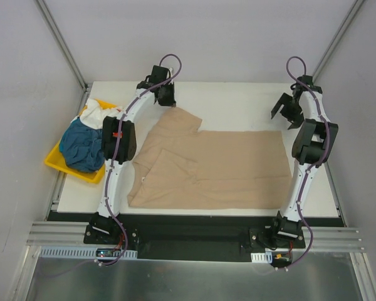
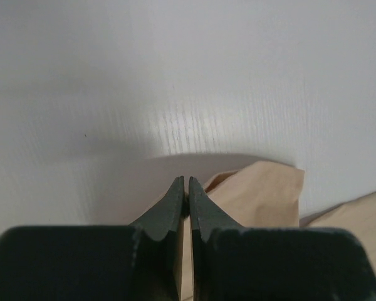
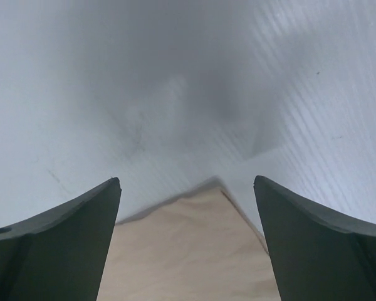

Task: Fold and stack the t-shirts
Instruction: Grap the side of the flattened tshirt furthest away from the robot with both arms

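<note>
A tan t-shirt [image 1: 225,166] lies spread flat across the middle of the white table, with one sleeve pointing to the far left. My left gripper [image 1: 167,97] sits low at that sleeve's far end. In the left wrist view its jaws [image 2: 187,182] are shut, with the tan cloth [image 2: 263,194] running in between them. My right gripper [image 1: 285,113] hovers open over the shirt's far right corner. In the right wrist view that corner [image 3: 188,251] lies between the spread fingers [image 3: 187,182], untouched. A teal-blue t-shirt [image 1: 81,144] and a white one [image 1: 95,113] lie crumpled at the left.
The crumpled shirts fill a shallow yellow tray [image 1: 55,162] at the table's left edge. Grey walls close in on both sides and the back. White tabletop [image 1: 238,103] shows beyond the tan shirt.
</note>
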Robot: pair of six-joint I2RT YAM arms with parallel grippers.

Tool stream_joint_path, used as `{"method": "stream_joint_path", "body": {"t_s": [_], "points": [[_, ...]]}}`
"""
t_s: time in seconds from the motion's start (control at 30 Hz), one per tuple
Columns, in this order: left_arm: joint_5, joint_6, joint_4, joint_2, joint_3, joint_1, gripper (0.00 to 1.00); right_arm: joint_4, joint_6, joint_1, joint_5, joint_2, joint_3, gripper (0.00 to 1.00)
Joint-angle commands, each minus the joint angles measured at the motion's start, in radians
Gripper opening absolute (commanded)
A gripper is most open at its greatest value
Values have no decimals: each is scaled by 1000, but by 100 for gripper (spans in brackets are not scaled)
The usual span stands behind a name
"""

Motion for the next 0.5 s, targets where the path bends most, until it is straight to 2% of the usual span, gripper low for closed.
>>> {"method": "stream_joint_path", "body": {"t_s": [0.0,0.17,0.37,0.47], "points": [[54,54,-2,-100,-39,-14,0,-78,-16,-9,12,28,59,88],[77,74,0,-113,-76,-15,0,-81,-24,-9,44,31,14,65],[91,79,6,-136,-110,-15,0,-83,-24,-5,68,0,-74,44],[94,82,6,-140,-125,-15,0,-60,-13,-3,96,-20,-110,36]]}}
